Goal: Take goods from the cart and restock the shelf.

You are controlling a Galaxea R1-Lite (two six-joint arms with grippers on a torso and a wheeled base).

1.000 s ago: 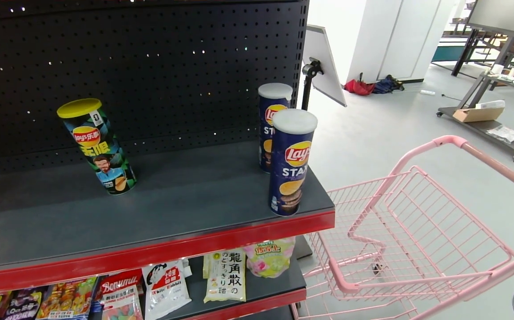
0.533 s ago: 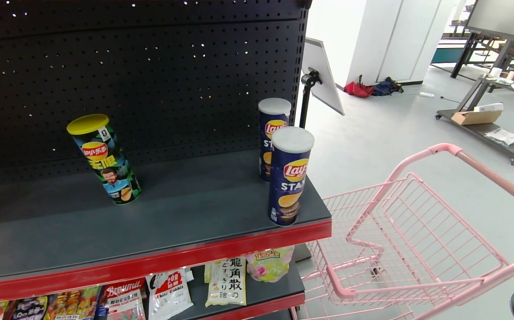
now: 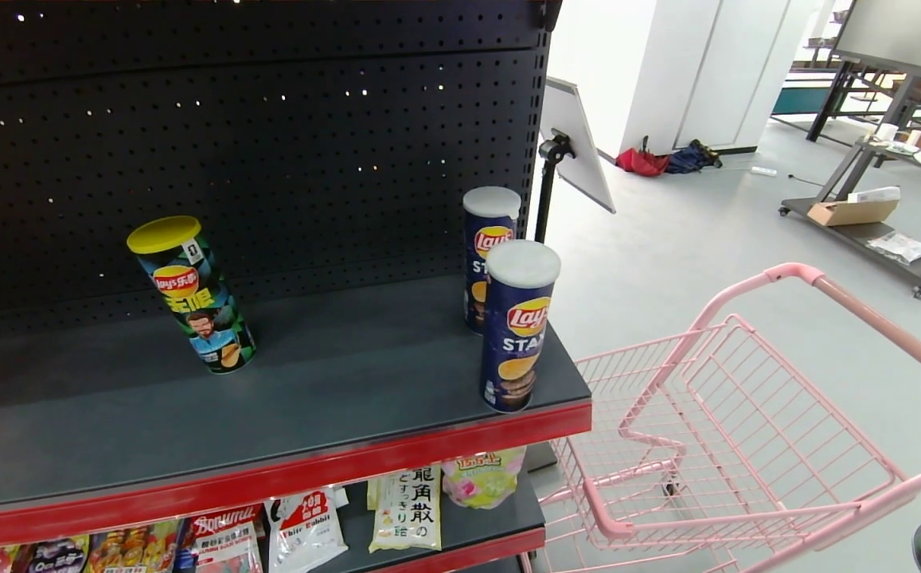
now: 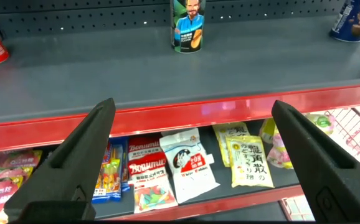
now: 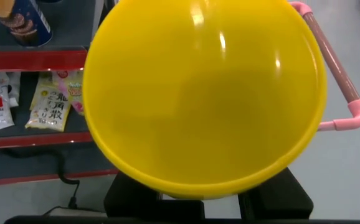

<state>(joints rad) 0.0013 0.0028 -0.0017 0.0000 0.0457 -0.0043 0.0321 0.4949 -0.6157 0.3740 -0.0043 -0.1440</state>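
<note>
Gaping wide, left jaws hold nothing, shelf [image 4: 167, 68] ahead; right jaws clamp a yellow-lidded can [image 5: 205, 93].

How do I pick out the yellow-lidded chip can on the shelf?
Find the upper grey shelf with the red front edge, before the black pegboard. The can stands alone toward its left; its yellow lid sets it apart from the two blue, white-lidded cans at right.

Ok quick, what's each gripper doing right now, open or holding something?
Left gripper: open, empty.
Right gripper: closed on a yellow-lidded chip can.
</note>
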